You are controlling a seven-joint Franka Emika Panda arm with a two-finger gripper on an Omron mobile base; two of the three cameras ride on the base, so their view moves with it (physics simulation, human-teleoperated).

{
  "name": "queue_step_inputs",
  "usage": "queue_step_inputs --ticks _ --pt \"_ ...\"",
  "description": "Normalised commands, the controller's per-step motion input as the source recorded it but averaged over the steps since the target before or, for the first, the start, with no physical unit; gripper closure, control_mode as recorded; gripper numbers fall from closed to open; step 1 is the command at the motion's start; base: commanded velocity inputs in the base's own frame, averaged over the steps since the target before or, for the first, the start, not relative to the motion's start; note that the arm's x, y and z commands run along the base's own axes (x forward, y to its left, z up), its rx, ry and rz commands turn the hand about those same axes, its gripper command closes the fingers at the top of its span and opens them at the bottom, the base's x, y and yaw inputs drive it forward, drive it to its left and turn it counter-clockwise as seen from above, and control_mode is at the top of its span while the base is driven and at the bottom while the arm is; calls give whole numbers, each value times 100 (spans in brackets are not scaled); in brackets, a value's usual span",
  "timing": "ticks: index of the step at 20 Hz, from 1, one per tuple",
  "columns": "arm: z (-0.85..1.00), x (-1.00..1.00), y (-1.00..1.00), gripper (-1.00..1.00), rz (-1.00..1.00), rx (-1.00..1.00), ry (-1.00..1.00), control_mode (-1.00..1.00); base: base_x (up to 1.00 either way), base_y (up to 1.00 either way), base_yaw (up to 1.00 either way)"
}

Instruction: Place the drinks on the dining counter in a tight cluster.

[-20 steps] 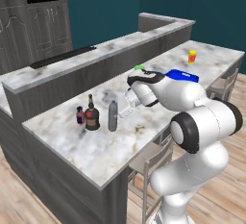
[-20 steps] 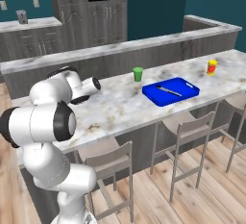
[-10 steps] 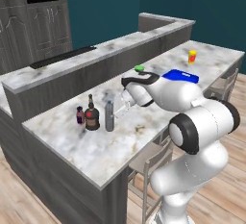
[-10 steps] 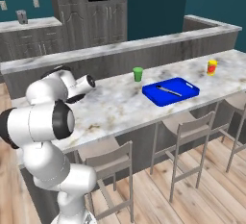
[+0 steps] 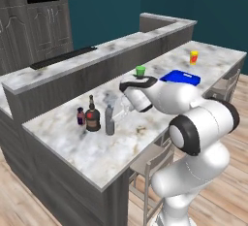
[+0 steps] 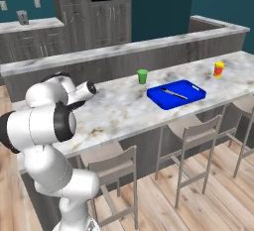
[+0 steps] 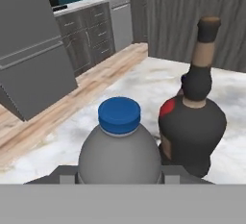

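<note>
Three bottles (image 5: 92, 117) on veined marble counter (image 5: 87, 150), hand (image 5: 117, 119) gripping clear one (image 7: 119, 153)

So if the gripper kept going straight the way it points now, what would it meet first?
The water bottle, which already sits between the gripper's fingers. Just beyond it, slightly right in the hand view, stands the dark brown bottle. That would likely be hit next, though depth is uncertain.

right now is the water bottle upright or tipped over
Upright: the water bottle stands on the dining counter beside the brown bottle, blue cap up.
</note>
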Motion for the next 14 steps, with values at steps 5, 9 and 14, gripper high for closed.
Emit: queue_step_inputs --ticks 5,9,14 --pt "-26 7 3 100 -6 0 0 -100 0 0 0" --pt "-27 10 10 100 -6 0 0 -100 0 0 0" --pt "-7 11 12 100 -5 -1 0 -100 0 0 0"
